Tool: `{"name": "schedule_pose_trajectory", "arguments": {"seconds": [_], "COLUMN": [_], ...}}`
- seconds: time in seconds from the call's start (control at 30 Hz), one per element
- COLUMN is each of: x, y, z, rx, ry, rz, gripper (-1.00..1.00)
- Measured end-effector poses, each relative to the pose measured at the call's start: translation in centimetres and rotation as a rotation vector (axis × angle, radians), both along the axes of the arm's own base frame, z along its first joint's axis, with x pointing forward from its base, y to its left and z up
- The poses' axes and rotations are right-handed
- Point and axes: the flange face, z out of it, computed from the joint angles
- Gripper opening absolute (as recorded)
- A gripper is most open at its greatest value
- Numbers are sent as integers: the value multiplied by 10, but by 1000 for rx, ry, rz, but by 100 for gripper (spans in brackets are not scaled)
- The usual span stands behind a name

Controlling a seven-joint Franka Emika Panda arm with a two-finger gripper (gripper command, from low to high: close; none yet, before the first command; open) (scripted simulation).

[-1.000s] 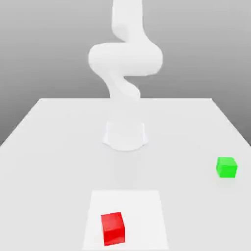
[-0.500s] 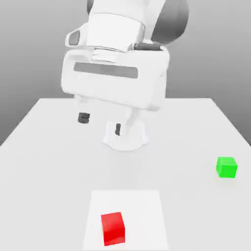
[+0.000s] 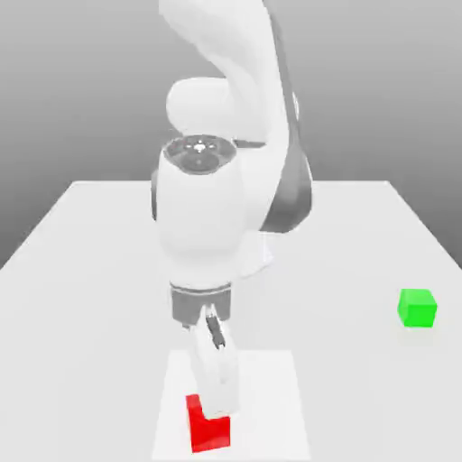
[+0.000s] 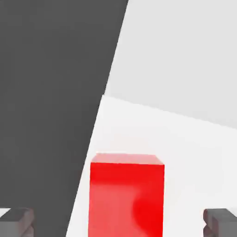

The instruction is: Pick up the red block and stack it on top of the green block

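While the white arm bends far forward in the exterior view, its gripper hangs low over the red block and hides the block's top corner. The red block sits flat on a bright white square on the table. It is a cube, so no side is longer than another. The green block sits flat too, well apart from the jaws, toward the exterior view's right.

Seen from the hand view, the red block stands between the two dark fingertips, a bit nearer one than the other. One flat face looks straight at the camera. The jaws are spread wide, with clear gaps on both sides, and they touch nothing. The block rests on the white square.
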Motion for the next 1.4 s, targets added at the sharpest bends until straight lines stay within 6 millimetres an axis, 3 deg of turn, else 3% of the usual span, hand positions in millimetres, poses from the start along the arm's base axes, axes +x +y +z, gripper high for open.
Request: {"name": "schedule_pose_trajectory", "arguments": {"seconds": [0.07, 0.1, 0.33, 0.5, 0.67, 0.77, 0.87, 0.97, 1.07, 1.17, 1.4], "x": [-1, -2, -2, -2, -24, -76, -138, -194, -249, -262, -261], "y": [0, 1, 1, 3, 125, 234, 304, 341, 365, 370, 372], "z": [-25, -34, -34, 20, 50, 64, 70, 70, 66, 61, 48], "rx": [1, 1, 1, 1, 26, 36, 35, 24, 4, -5, -14], "ry": [3, 4, 1, 2, -13, -15, -12, -6, 0, -5, -18], "rz": [-2, -2, -3, 2, 298, 591, 829, 1011, 1180, 1223, 1229], "gripper": [0, -100, -100, -100, -100, -100, -100, -100, -100, -100, -100]}}
